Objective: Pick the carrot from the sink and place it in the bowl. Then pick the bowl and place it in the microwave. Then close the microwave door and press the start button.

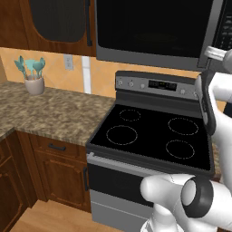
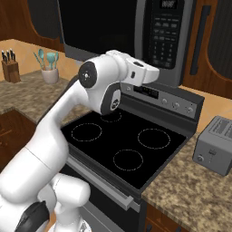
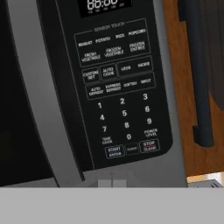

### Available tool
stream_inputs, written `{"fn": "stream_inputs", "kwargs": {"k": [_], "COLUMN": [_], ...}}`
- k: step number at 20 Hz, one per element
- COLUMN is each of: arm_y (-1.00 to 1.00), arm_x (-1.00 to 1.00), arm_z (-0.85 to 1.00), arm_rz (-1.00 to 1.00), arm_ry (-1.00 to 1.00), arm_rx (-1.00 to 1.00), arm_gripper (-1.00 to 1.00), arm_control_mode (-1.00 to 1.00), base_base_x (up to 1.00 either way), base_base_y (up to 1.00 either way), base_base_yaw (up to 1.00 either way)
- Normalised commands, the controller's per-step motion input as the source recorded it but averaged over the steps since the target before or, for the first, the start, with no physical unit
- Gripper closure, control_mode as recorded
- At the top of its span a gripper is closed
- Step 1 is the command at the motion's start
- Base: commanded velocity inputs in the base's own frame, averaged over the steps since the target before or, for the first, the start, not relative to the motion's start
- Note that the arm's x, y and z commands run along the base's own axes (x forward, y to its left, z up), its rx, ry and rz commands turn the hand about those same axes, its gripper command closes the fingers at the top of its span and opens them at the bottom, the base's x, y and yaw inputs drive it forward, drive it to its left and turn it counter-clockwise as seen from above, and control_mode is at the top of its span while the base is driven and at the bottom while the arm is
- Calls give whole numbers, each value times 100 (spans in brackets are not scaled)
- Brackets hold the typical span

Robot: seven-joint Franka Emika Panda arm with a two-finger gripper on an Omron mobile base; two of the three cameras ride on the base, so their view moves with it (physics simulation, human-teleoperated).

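Observation:
The black microwave (image 1: pixel 154 27) hangs over the stove with its door (image 2: pixel 99 27) shut flat against the front; nothing shows through the dark glass. My gripper (image 2: pixel 156 73) is raised to the button panel (image 2: pixel 164 36) on the microwave's right side. In the hand view the panel (image 3: pixel 118 87) is very close, and the start button (image 3: pixel 114 151) lies just above my gripper (image 3: pixel 112 183), whose tips sit pressed together with nothing held. The carrot, the bowl and the sink are out of view.
Below lies the black cooktop of the stove (image 1: pixel 154 131). A grey toaster (image 2: pixel 216 145) stands on the counter to the right, a cup of utensils (image 1: pixel 34 84) and a knife block (image 2: pixel 10 68) to the left. A dark cabinet handle (image 3: pixel 197 87) runs beside the panel.

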Motion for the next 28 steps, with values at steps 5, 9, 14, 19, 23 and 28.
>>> {"fn": "stream_inputs", "kwargs": {"k": [5, 9, 14, 19, 23, 28], "arm_y": [-9, -1, -10, -13, -11, -9], "arm_x": [17, 16, 21, 15, 18, 19], "arm_z": [-4, -16, -3, 0, -2, -5], "arm_rz": [0, 0, 0, 0, 0, 0], "arm_ry": [0, 0, 0, 0, 0, 0], "arm_rx": [0, 0, 0, 0, 0, 0], "arm_gripper": [100, 100, 100, 100, 100, 100], "arm_control_mode": [-100, -100, -100, -100, -100, -100], "base_base_x": [0, 0, 0, 0, 0, 0], "base_base_y": [0, 0, 0, 0, 0, 0], "base_base_yaw": [0, 0, 0, 0, 0, 0]}}
